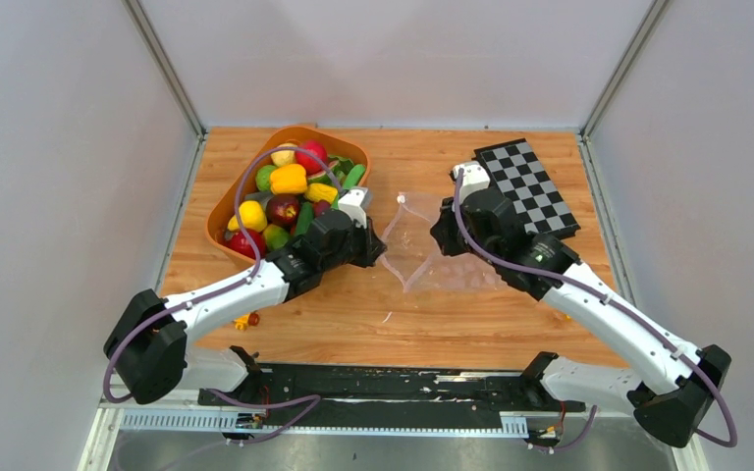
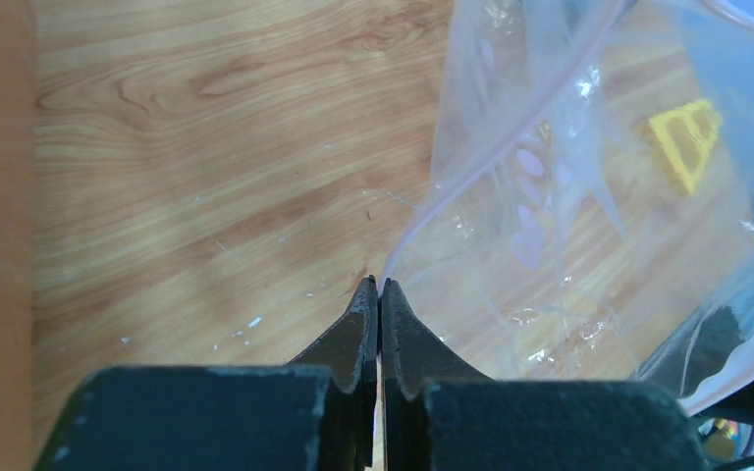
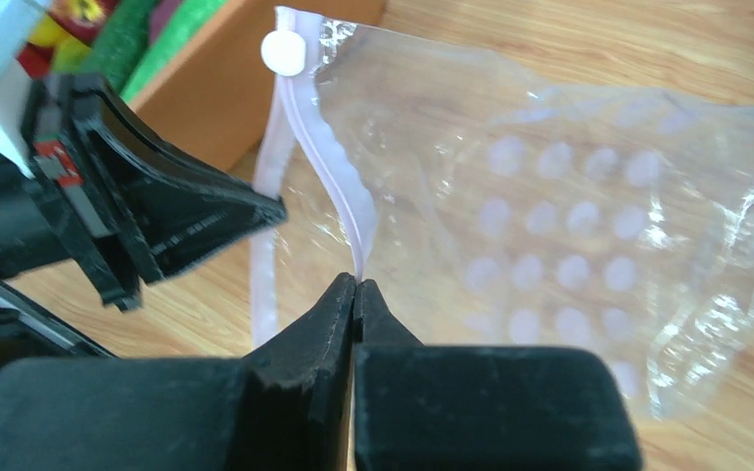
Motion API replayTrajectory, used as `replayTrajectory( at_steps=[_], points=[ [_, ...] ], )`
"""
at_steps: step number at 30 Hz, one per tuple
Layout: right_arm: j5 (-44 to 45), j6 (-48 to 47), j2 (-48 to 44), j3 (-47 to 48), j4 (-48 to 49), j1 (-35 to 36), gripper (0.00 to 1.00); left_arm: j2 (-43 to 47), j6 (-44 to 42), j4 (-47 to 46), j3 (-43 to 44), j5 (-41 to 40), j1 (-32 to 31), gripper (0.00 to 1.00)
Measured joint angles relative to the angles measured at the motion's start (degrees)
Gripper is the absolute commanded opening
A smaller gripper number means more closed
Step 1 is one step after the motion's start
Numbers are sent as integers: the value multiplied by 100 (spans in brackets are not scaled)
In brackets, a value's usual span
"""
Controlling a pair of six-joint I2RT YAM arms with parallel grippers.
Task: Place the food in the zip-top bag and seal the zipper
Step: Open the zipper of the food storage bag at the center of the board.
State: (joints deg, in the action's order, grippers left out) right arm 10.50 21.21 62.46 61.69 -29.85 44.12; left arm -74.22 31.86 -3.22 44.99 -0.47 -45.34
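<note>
Top external view: the table (image 1: 432, 324) carries the orange tub (image 1: 299, 129) at 10 o'clock and a checkerboard (image 1: 528, 186) at 2 o'clock. The zip-top bag (image 1: 422, 250) lies at table centre, between both arms. The food (image 1: 288, 180) sits in the tub, at 10 o'clock from the bag. The left gripper (image 2: 380, 285), fingers pressed together, pinches one strip of the zipper (image 3: 334, 177) on the mouth's 9 o'clock side. The right gripper (image 3: 355, 283) pinches the opposite strip at 3 o'clock. The strips stand apart. A white slider (image 3: 280, 51) sits at the zipper's 12 o'clock end.
</note>
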Motion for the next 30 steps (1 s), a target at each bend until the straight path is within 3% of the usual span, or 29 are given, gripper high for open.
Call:
replayTrajectory(
  at_steps=[5, 8, 11, 15, 22, 30],
  points=[
    [214, -382, 44, 741, -1355, 0, 2, 2, -26, 125, 190, -149, 0, 0],
    [212, -490, 44, 946, -1617, 0, 6, 2, -7, 61, 313, -55, 0, 0],
    [92, -476, 83, 951, -1652, 4, 13, 0, 17, 24, 400, 103, 0, 0],
    [28, -352, 219, 938, -1497, 52, 29, 0, 39, 2, 433, 216, -2, 0],
    [-20, -269, 584, 876, -1239, 181, 40, 17, 42, 9, 433, 306, -2, 0],
    [63, -153, 850, 876, -898, 675, 46, 17, 96, 4, 433, 452, -2, 0]
  ],
)
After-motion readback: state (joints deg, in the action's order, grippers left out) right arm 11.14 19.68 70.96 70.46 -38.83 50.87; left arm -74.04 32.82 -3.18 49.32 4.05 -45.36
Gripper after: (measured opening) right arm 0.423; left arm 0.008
